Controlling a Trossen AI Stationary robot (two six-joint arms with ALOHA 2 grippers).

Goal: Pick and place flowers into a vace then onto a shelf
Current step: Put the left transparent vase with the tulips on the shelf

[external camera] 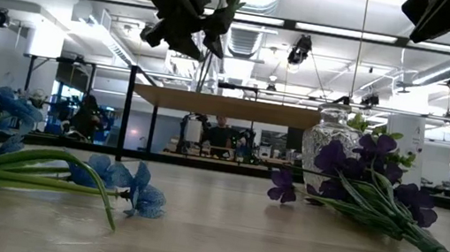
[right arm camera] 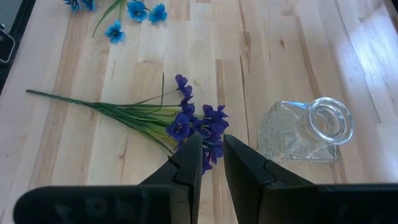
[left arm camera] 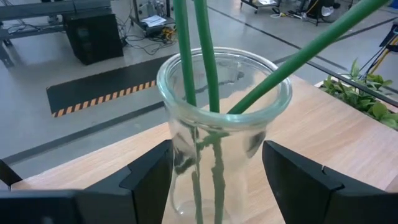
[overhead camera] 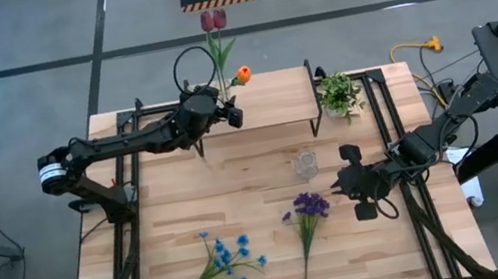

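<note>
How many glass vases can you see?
2. One clear vase holding three green stems sits between the left claw fingers above the shelf; a cut-glass vase stands mid-table.
</note>
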